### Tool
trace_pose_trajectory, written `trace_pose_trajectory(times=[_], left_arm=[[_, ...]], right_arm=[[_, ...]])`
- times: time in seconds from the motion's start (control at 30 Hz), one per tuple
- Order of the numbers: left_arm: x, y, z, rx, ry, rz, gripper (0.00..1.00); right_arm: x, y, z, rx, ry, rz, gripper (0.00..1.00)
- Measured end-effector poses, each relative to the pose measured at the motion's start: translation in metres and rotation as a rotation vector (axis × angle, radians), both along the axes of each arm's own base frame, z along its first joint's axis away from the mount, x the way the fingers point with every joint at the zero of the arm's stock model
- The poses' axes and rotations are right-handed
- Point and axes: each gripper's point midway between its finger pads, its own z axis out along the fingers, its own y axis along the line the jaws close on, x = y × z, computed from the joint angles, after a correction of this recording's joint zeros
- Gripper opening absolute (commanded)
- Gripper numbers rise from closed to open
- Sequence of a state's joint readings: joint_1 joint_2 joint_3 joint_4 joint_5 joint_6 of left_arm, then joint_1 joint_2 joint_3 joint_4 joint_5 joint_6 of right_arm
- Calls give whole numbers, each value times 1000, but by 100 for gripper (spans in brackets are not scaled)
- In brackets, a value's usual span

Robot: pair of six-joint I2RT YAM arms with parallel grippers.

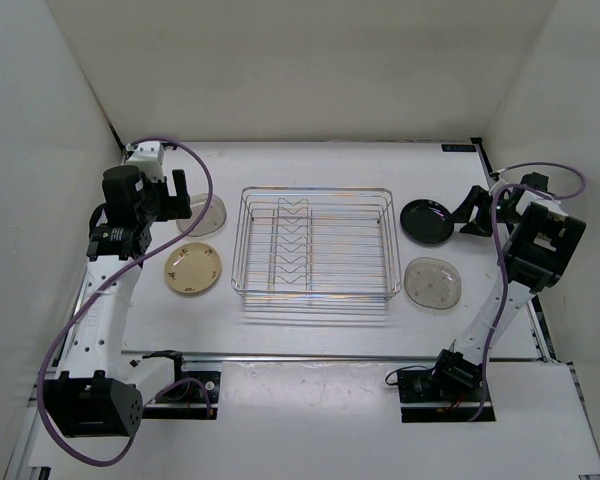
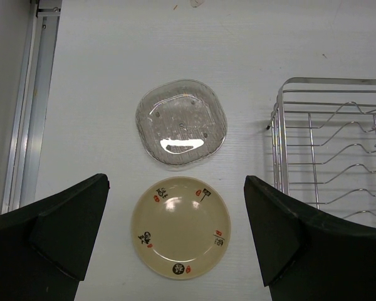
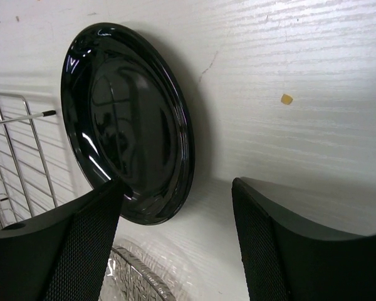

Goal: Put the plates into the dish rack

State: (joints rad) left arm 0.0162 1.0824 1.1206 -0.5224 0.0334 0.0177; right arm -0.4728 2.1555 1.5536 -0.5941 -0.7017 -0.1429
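Note:
The silver wire dish rack (image 1: 317, 189) stands mid-table with nothing in it. To its left lie a cream plate (image 1: 193, 269) with small printed marks and, behind it, a clear plate (image 1: 205, 215). My left gripper (image 1: 183, 196) hangs open above them, and its wrist view shows the cream plate (image 2: 180, 227) between the spread fingers and the clear plate (image 2: 182, 123) beyond. To the right of the rack lie a glossy black plate (image 1: 428, 221) and another clear plate (image 1: 433, 283). My right gripper (image 3: 175, 185) is open and low at the black plate (image 3: 122, 122), one finger (image 3: 81, 238) over its rim and the other over bare table.
White walls close in the table at the back and both sides. A metal rail (image 2: 25, 106) runs along the left edge. The rack's corner (image 2: 282, 125) is well below and to the right of my left gripper. A small tan speck (image 3: 287, 99) lies on the table past the black plate.

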Motion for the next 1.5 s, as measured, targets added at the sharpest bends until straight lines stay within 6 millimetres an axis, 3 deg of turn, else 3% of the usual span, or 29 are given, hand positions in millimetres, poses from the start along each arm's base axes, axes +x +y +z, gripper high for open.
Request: trace_pose_trajectory(times=[0.4, 0.77, 1.5], left_arm=[[0, 0, 0, -2, 0, -2, 100], [0, 0, 1, -2, -2, -2, 100], [-4, 1, 9, -2, -28, 3, 100]], right_arm=[[1, 12, -2, 23, 22, 48, 68], [-3, 18, -7, 38, 43, 70, 51], [-7, 17, -12, 33, 65, 69, 29]])
